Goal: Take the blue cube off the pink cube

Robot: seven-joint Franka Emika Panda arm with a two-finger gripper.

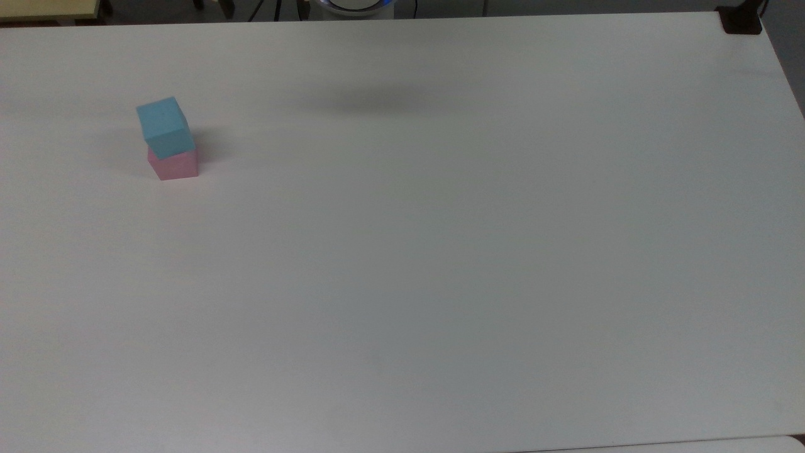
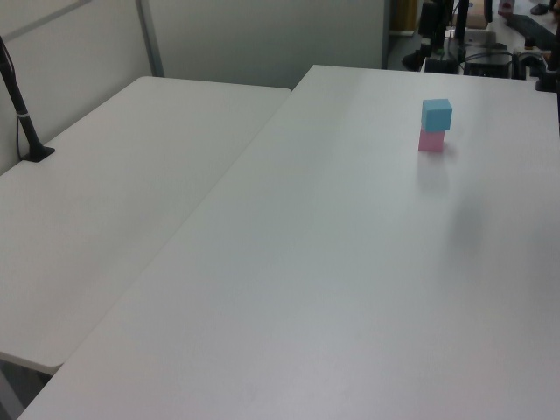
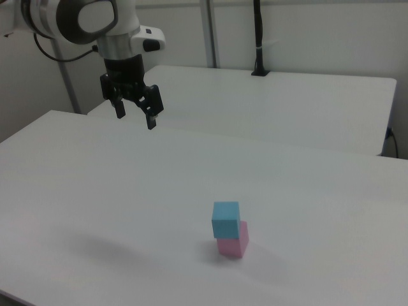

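Top view: blue cube (image 1: pixel 163 127) sits on the pink cube (image 1: pixel 174 164), near the top view's left edge of the worktop (image 1: pixel 440 251). Blue is offset and twisted slightly against pink — not flush.

Left view: stack is far across the worktop, upright, nothing beside it. Blue overhangs pink a little.

Right view: gripper (image 3: pixel 135 115) hangs high above the worktop, well apart from the stack, fingers (image 3: pixel 152 120) spread wide and empty. Stack lies toward the right view's lower right of it.

Step in hand looks like the approach. Best bet — centre over blue, match wrist to its twisted faces, come straight down, close on blue alone above the seam, lift vertically so pink isn't dragged.
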